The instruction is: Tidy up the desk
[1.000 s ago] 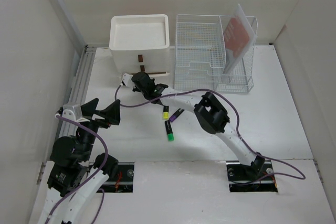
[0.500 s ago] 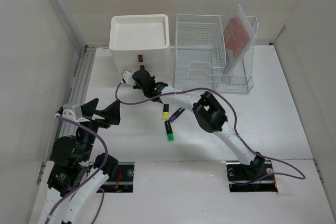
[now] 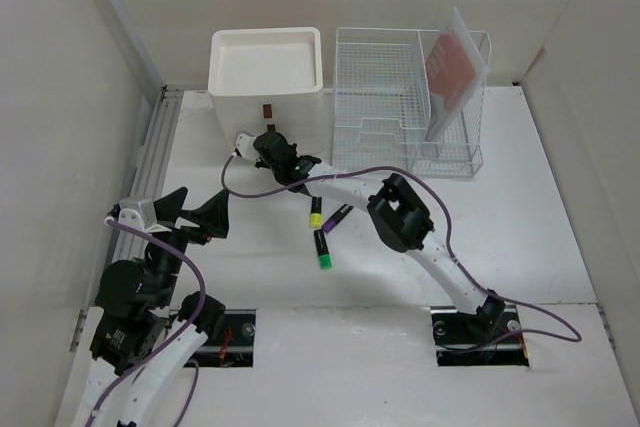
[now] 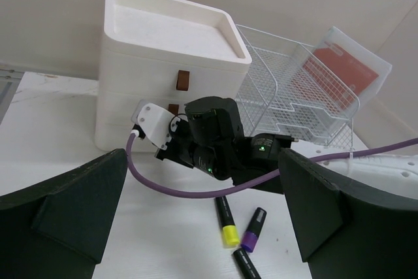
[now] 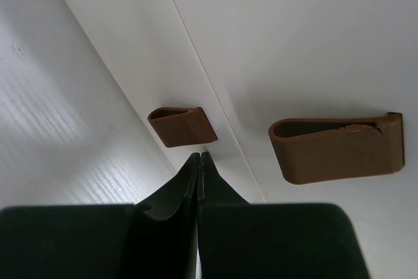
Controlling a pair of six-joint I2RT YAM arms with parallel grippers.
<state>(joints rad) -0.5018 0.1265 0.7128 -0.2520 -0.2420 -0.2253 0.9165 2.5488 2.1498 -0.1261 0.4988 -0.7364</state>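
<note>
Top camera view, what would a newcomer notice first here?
The right arm stretches across the desk, its shut claw pointed at the cream drawer box. Next come the green-capped marker lying mid-desk and the wire rack at back right, holding a red booklet.

Setting: a robot test cell in a lab, dressed as a mock office desk. Evidence: plain pale panels [image 3: 60, 97] wall in the white surface [image 3: 540, 207] at 9, 12 and 3 o'clock. A grey metal rail [image 3: 150, 157] runs along the 9 o'clock edge. The left arm [image 3: 150, 347] and right arm [image 3: 440, 267] are bolted in cut-outs at 6 o'clock, with a purple cable [image 4: 183, 193] trailing. Office props: cream drawer box [image 3: 265, 77] at 11 o'clock, wire-mesh rack [image 3: 400, 97] at 1 o'clock, markers [image 3: 322, 247] near centre.
</note>
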